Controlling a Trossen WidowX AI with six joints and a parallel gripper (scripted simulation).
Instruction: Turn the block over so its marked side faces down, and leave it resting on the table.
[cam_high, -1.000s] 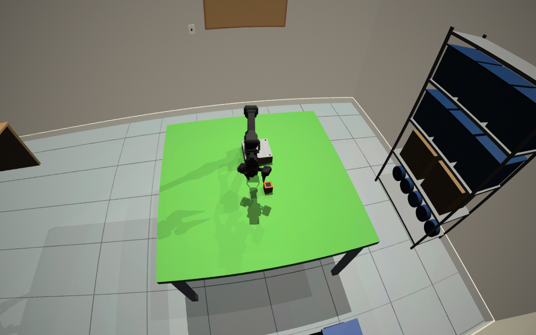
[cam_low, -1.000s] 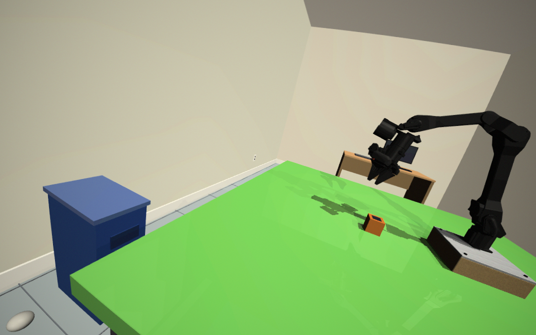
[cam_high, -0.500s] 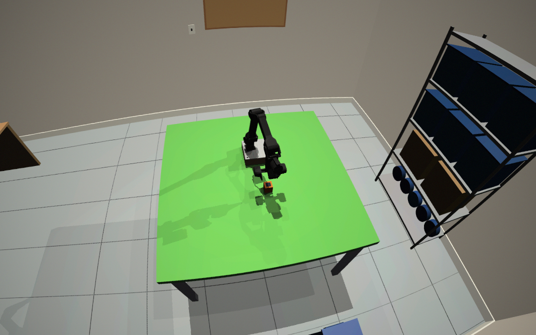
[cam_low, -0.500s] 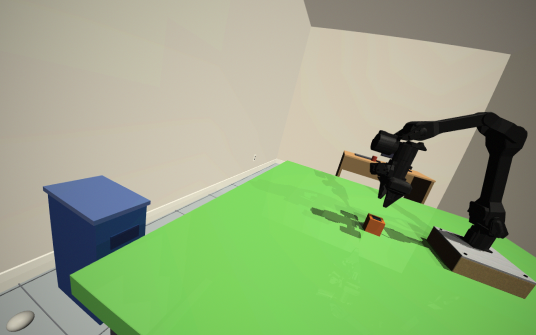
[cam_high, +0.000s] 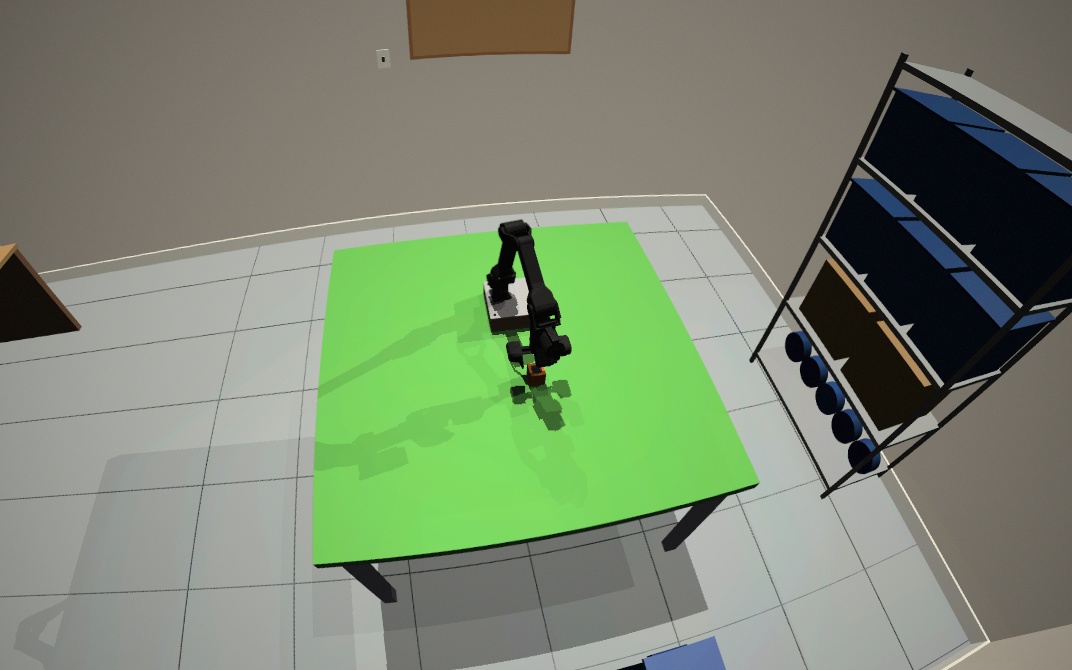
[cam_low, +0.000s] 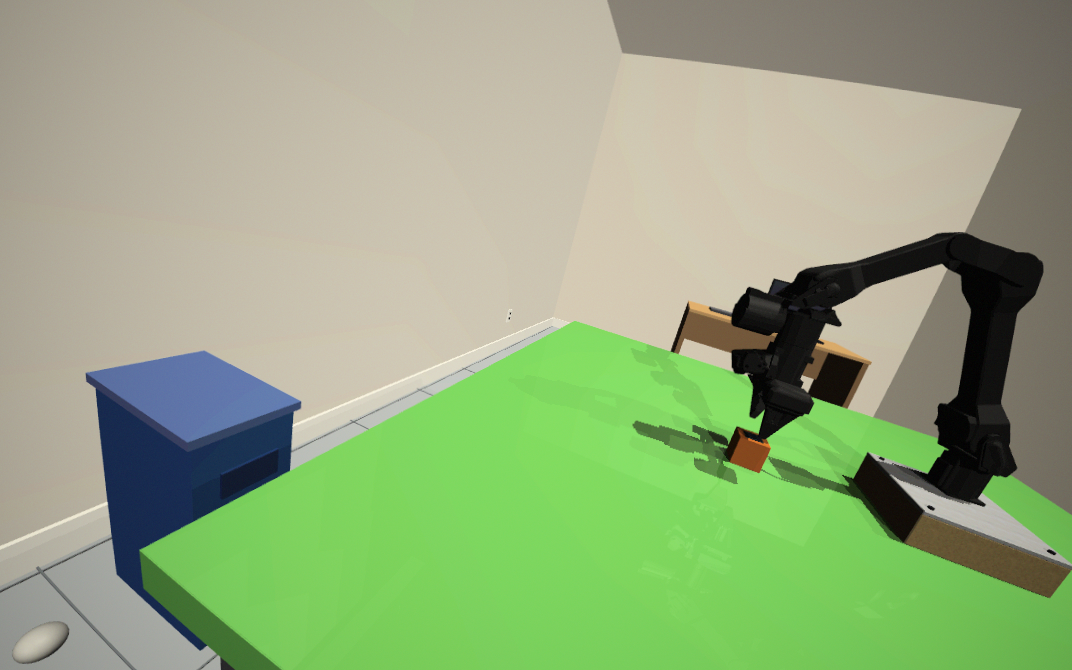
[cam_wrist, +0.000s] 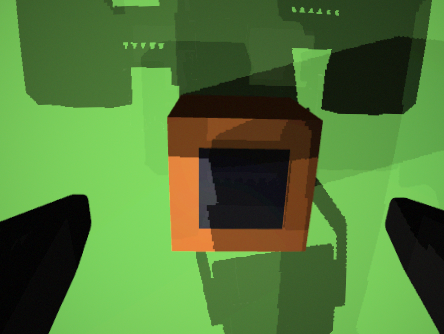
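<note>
The orange block (cam_high: 536, 380) (cam_low: 748, 452) (cam_wrist: 184, 200) rests flat on the green table (cam_high: 411, 505) (cam_low: 474, 553) (cam_wrist: 40, 150). Its marked side, with a dark square (cam_wrist: 245, 190), faces up. My gripper (cam_high: 534, 364) (cam_low: 759, 426) (cam_wrist: 242, 211) points down, open and empty, just above the block. In the wrist view one finger shows on each side of the block, with a gap on both sides. In the top view the arm stands close over the block's rear edge, and the fingertips are hard to make out.
The arm's base plate (cam_high: 508, 319) (cam_low: 980, 553) stands on the table behind the block. Off the table are a blue cabinet (cam_low: 197, 395), a wooden desk (cam_low: 711, 328) and a shelf rack with blue bins (cam_high: 932, 237).
</note>
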